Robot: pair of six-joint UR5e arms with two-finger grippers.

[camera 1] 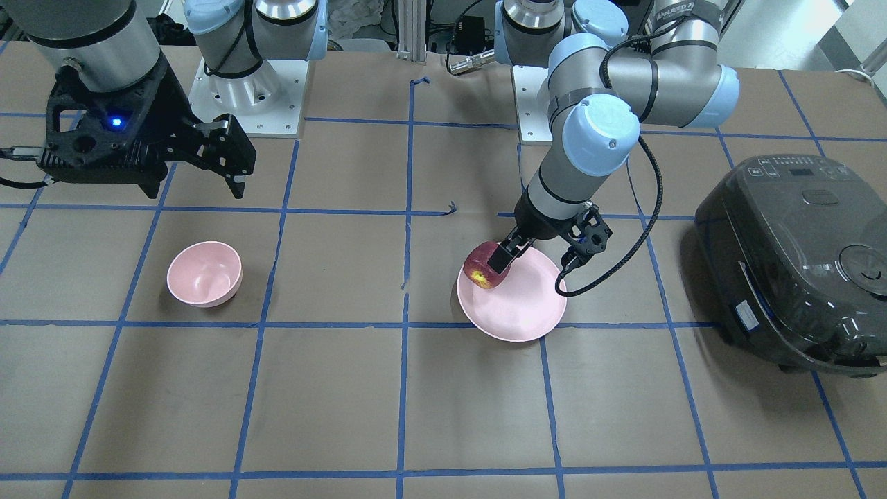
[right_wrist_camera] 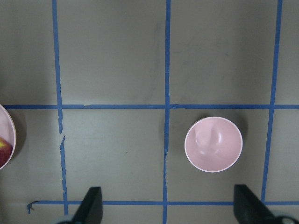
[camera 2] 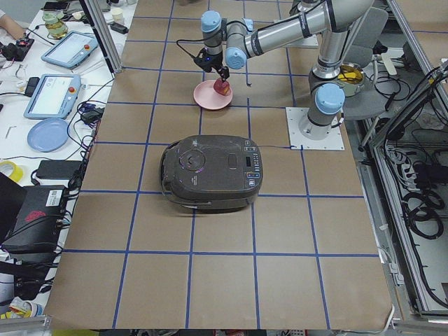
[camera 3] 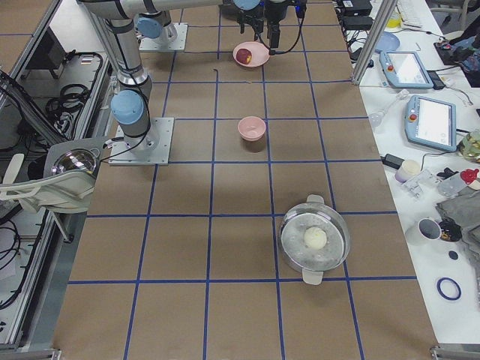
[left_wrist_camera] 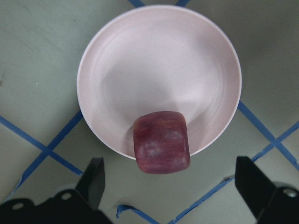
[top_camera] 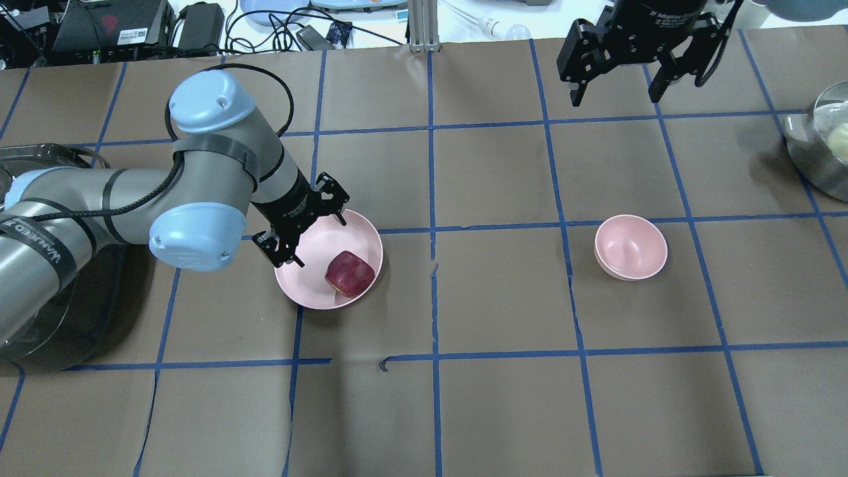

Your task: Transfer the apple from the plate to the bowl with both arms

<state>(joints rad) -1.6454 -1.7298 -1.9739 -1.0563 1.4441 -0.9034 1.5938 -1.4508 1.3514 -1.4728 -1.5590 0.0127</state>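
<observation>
Brown-paper counter [top_camera: 497, 298], taped into blue squares. Far to the left of the plate [top_camera: 306, 286], a dark cooker [camera 1: 797, 263], partly hidden under the left arm [top_camera: 199, 165] in the overhead view. Reaching from that side, the left end effector [top_camera: 319, 240], low over the plate's left half, fingers spread wide and pinching nothing. On the plate, close to its rim on the side toward the bowl, the apple [top_camera: 350, 273]: dark red, blocky, with a yellow patch showing in the front-facing view. Seen from the left wrist, lying ahead of the two open fingertips and between their lines, apart from both. In the front-facing view one finger overlaps the fruit; cannot tell contact from there.

Well to the right of the plate, the bowl [top_camera: 631, 247], upright, with bare counter all round it. Farther right of the plate and toward the counter's far edge, the right end effector [top_camera: 616, 89], held high, fingers spread apart, gripping nothing. Farthest right of the plate, well in from the counter's edge, a steel pot [top_camera: 818, 152] with something pale inside.
</observation>
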